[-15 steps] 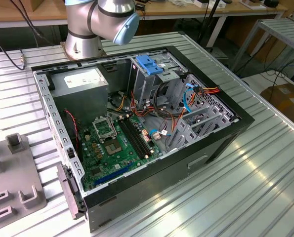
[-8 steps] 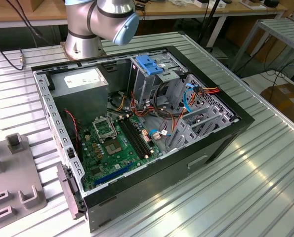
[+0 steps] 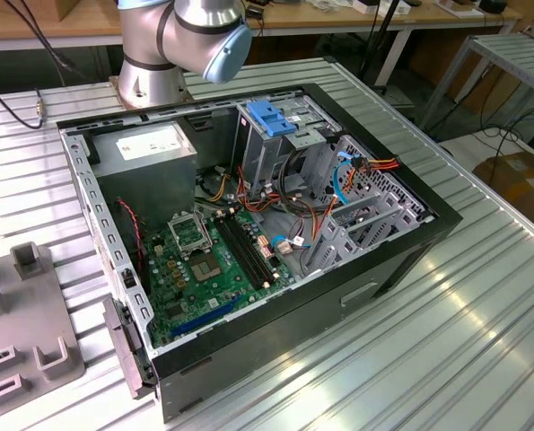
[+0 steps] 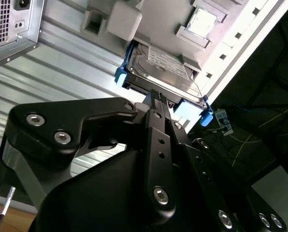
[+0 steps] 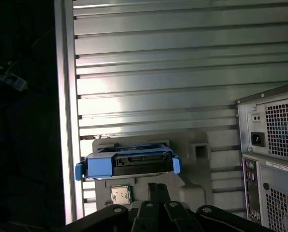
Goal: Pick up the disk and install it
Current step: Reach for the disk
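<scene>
Computer case [image 3: 320, 314]: on slatted table [image 3: 464, 341].
Arm base [image 3: 150, 81]: behind case.
Holder tray [image 3: 24, 359]: on table, off case toward the exterior view's left.
Disk [image 5: 129, 163]: on holder tray, near table edge, in the first wrist view.

My bench and the room around it, with hard light on the metal.

I work on a silver ribbed aluminium tabletop [image 3: 446, 341] whose long slats catch white glare toward the exterior view's right. Behind it runs a light-brown wooden workbench [image 3: 69, 22] with a white leg. At the exterior view's right a second grey slatted metal table [image 3: 518, 54] stands well apart from mine. Near it a brown cardboard box [image 3: 522, 180] sits on the pale floor [image 3: 468, 148] beside loose black cables [image 3: 509, 135].
</scene>
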Controlling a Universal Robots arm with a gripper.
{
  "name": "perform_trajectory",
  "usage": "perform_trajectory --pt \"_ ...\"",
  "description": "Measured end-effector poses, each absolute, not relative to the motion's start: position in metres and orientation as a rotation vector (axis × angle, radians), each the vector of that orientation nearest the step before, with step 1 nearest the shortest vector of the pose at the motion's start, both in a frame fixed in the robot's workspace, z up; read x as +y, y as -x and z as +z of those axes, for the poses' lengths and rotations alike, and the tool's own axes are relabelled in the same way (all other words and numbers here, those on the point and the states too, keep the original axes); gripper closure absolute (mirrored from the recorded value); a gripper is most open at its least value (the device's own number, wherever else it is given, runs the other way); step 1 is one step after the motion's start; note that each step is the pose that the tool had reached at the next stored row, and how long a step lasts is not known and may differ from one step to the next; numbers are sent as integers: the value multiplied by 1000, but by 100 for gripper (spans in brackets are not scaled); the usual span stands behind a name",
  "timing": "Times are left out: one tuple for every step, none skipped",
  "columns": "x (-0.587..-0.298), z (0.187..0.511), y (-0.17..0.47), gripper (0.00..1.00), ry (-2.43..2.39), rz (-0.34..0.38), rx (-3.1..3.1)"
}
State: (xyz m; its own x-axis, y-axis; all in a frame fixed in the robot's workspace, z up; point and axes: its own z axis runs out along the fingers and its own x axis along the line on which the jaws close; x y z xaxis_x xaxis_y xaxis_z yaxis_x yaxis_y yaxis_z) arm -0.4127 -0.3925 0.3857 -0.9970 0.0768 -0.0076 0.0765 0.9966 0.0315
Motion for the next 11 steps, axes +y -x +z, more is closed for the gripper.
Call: perform_trajectory --pt "-392 385 415 90 -120 47 3133" --pt "-391 385 417 90 -121 46 3137" --pt "-390 385 420 90 -121 44 3142" --pt "-389 384 422 90 -121 43 3147" --pt "-389 384 425 90 -122 43 3153" --pt "-389 384 428 90 -122 43 3157" --pt "-388 383 432 90 -122 42 3162" --pt "-388 383 435 90 -122 42 3164" --pt "-388 383 438 90 -121 42 3166" --pt "-387 382 439 90 -112 42 3166" --pt "-387 382 440 90 -101 42 3167"
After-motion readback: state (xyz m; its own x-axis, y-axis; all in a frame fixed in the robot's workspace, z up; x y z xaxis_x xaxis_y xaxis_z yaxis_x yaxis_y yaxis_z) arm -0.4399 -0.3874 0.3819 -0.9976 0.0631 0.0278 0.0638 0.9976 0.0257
